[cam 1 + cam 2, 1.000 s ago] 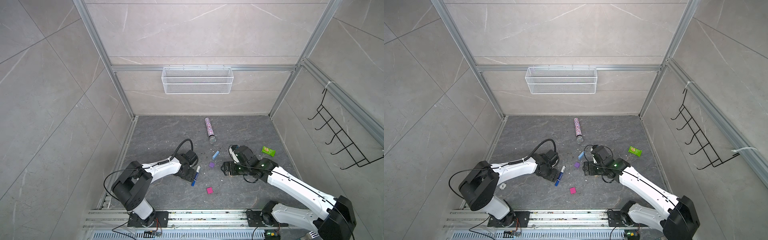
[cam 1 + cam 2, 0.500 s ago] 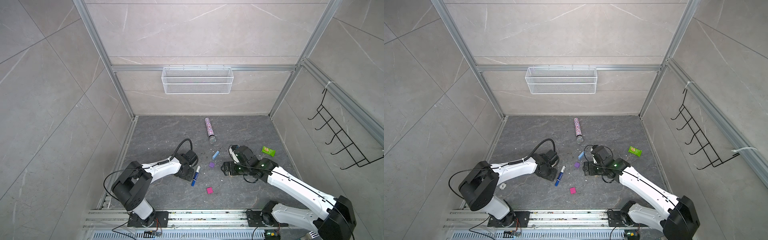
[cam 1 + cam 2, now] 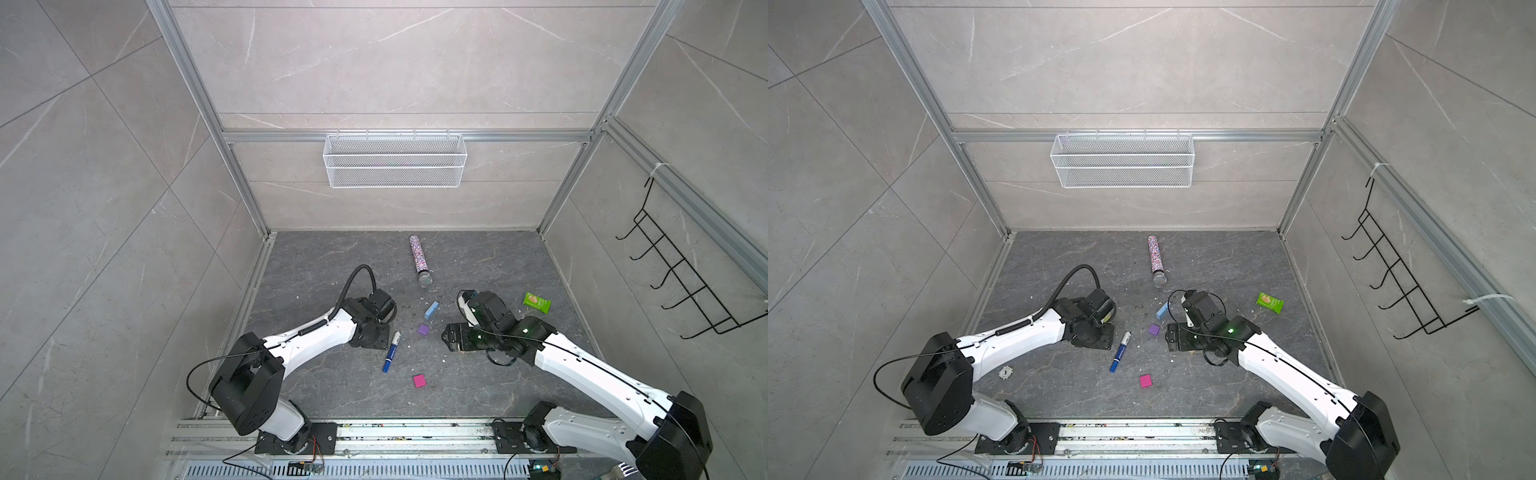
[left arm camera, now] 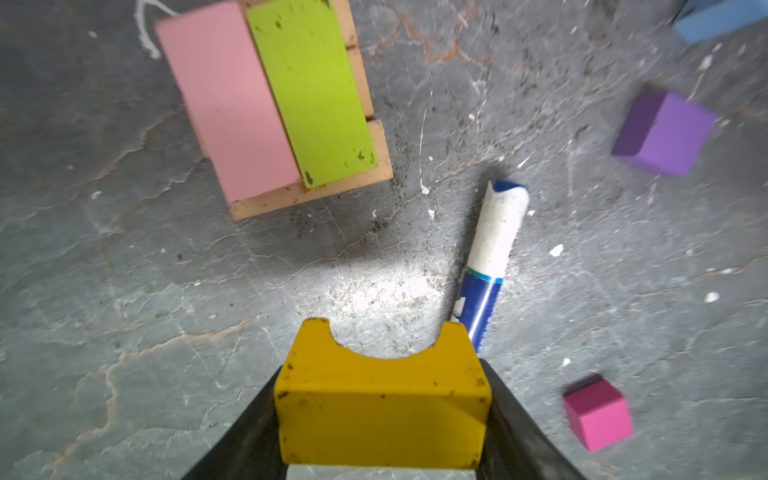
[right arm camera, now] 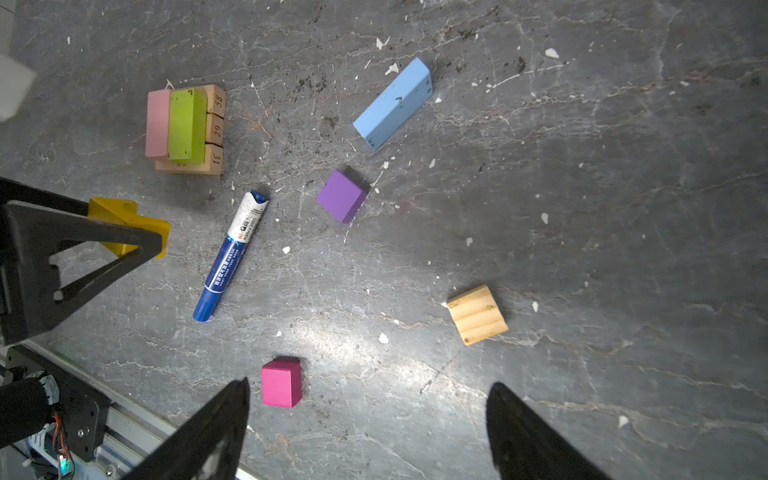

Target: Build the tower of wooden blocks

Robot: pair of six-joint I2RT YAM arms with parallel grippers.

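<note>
Pale tiled walls (image 3: 395, 62), bearing a white wire basket (image 3: 395, 166) and black hook rack (image 3: 685, 266), enclose a dark stone floor (image 3: 332, 266).

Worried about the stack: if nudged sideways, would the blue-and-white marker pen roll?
Probably: the blue-and-white marker pen looks round-barrelled and lies flat on the smooth grey floor. It looks rigid, so it should move whole, not bend.

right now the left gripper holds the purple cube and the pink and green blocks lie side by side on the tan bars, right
No: the left gripper holds the yellow arch; the purple cube lies loose on the floor, as the left wrist view shows. The rest is right.
</note>
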